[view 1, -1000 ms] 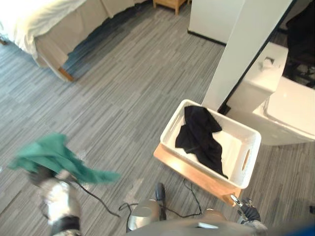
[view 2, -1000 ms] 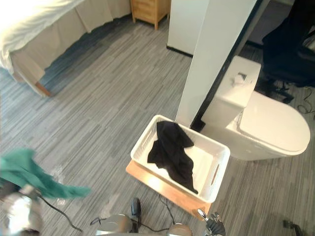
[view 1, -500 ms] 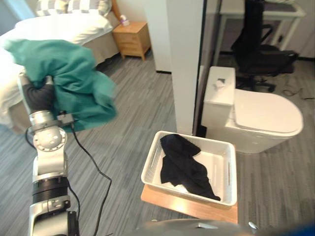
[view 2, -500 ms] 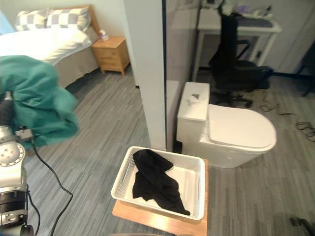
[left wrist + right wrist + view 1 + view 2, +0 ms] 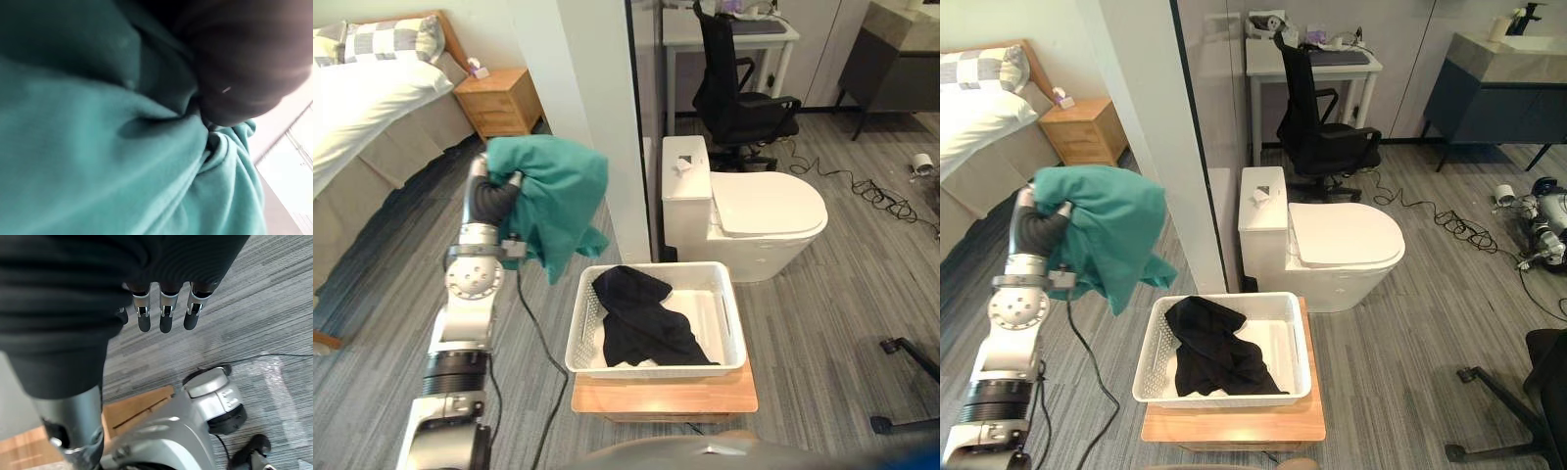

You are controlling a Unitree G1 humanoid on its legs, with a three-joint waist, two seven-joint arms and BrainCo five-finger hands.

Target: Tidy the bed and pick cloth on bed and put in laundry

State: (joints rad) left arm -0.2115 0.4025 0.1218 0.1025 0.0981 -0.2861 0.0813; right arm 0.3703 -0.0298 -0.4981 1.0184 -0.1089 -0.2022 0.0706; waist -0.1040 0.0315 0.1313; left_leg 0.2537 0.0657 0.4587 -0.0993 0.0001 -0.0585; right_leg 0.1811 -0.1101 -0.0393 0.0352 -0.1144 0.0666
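Note:
A teal cloth (image 5: 553, 201) hangs bunched from my left hand (image 5: 494, 196), which is raised and shut on it. The cloth's lower edge dangles just left of and above a white laundry basket (image 5: 736, 333). A black cloth (image 5: 641, 318) lies inside the basket, which rests on a low wooden stand (image 5: 666, 392). The left wrist view shows folds of the teal cloth (image 5: 98, 147) pressed close against the hand. My right hand (image 5: 165, 316) hangs over the grey floor, fingers straight and holding nothing.
A white toilet (image 5: 754, 211) stands right behind the basket, beside a white wall pillar (image 5: 592, 117). The bed (image 5: 362, 108) and a wooden nightstand (image 5: 499, 98) are at the far left. A black office chair (image 5: 734, 88) and a desk (image 5: 1312, 64) stand at the back.
The camera has tilted up and swung, shifting the whole picture. My left arm has lifted the teal cloth from low near the floor to a raised position close beside the basket.

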